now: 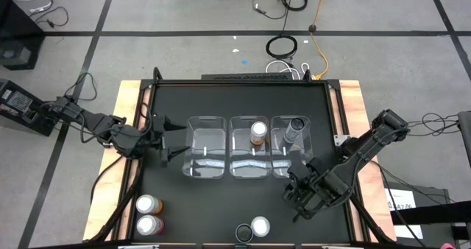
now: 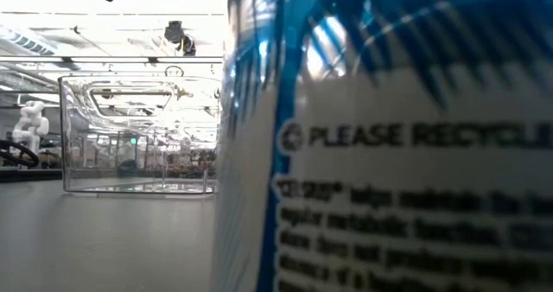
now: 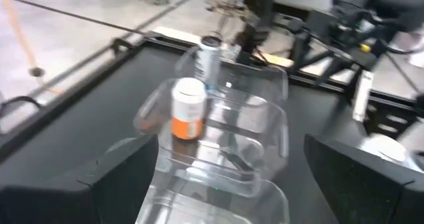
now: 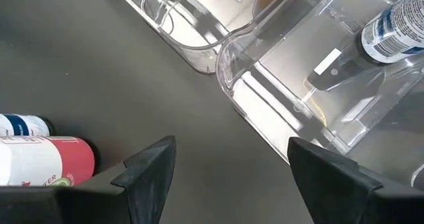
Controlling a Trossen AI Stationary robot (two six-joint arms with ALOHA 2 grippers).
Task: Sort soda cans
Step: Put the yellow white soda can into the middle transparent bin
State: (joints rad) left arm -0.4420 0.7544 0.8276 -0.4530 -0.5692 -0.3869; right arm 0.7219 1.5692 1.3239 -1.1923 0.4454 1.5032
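Right pincer (image 1: 303,202) part open, empty, beside bins (image 1: 283,168).

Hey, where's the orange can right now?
In the high view, the orange can stands upright inside the middle clear bin, beside the right bin holding a dark can.

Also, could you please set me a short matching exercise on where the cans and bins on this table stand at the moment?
Things:
1. orange can
2. blue-and-white can
3. bin nearest the left arm
4. silver-topped can by the front edge

States:
a. holds nothing
b. stands in the middle bin
c. stands on the table, outside every bin
d. stands in the bin nearest the right arm

Pairs: 1-b, 2-d, 3-a, 4-c
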